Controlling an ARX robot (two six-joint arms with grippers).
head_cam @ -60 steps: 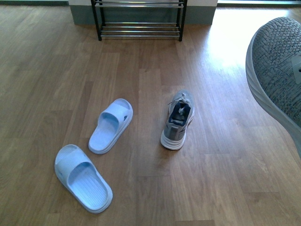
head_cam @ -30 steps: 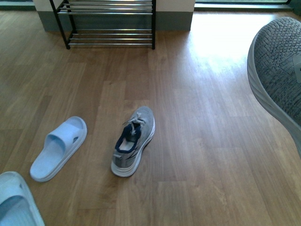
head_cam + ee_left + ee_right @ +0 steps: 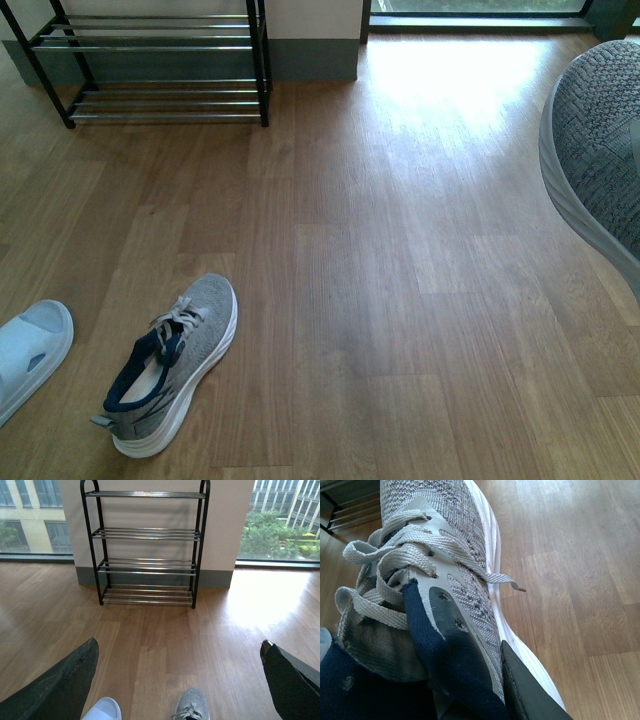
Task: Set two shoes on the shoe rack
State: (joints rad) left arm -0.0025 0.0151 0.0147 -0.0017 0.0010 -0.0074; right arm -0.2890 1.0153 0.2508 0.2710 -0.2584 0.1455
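At lower left of the front view a grey knit shoe (image 3: 170,365) lies on wood planks (image 3: 400,300); the chrome-rod rack (image 3: 150,46) stands upper left. The right claw (image 3: 485,680) clamps the second shoe (image 3: 600,150), raised at right; the left claw (image 3: 179,645) gapes wide.

The front view looks down from the robot's body onto the wooden floor (image 3: 400,250), with the shoe rack (image 3: 160,45) at its far left corner. The left wrist view sits high and looks nearly level between its two dark fingers (image 3: 60,685), straight at the shoe rack (image 3: 147,534). Both views share the floor sneaker (image 3: 180,360), cut to its toe in the wrist view. The right wrist view is pressed close to the held sneaker (image 3: 465,580), which also looms at the front view's right edge.
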